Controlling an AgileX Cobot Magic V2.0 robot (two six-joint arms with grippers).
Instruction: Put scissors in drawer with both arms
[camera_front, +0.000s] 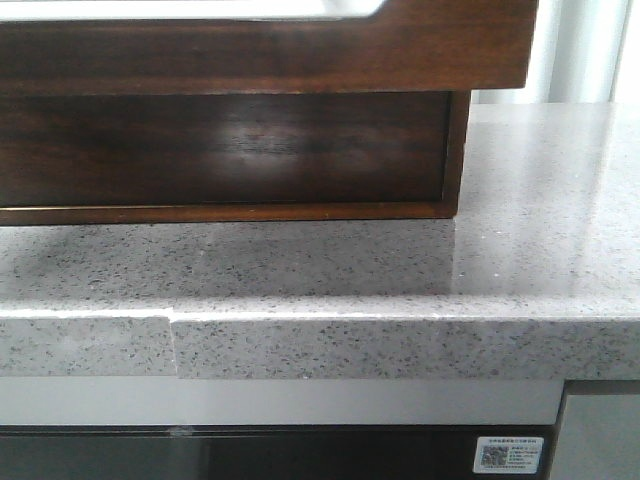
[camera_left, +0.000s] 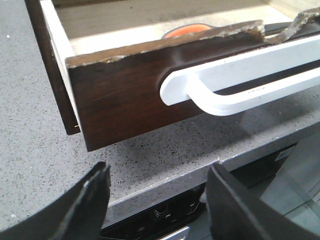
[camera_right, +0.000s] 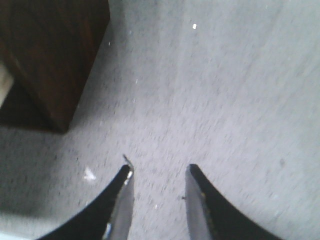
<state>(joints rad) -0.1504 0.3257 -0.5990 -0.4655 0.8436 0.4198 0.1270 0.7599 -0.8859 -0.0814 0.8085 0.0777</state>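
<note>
The drawer (camera_front: 300, 50) is pulled out over the counter, a dark glossy wooden front with a pale strip along its top edge. In the left wrist view the drawer front (camera_left: 125, 95) carries a white bar handle (camera_left: 240, 80). An orange rounded part (camera_left: 185, 31), probably the scissors, lies inside the drawer, mostly hidden behind the front. My left gripper (camera_left: 159, 170) is open and empty, in front of the drawer over the counter's edge. My right gripper (camera_right: 159, 169) is open and empty above bare counter, beside a dark wooden corner (camera_right: 55, 60). Neither gripper shows in the front view.
The dark wooden cabinet body (camera_front: 230, 150) stands on the speckled grey counter (camera_front: 420, 270) under the drawer. The counter's front edge has a seam (camera_front: 172, 345). Below it is a dark appliance panel (camera_front: 300, 455) with a QR sticker (camera_front: 505, 455).
</note>
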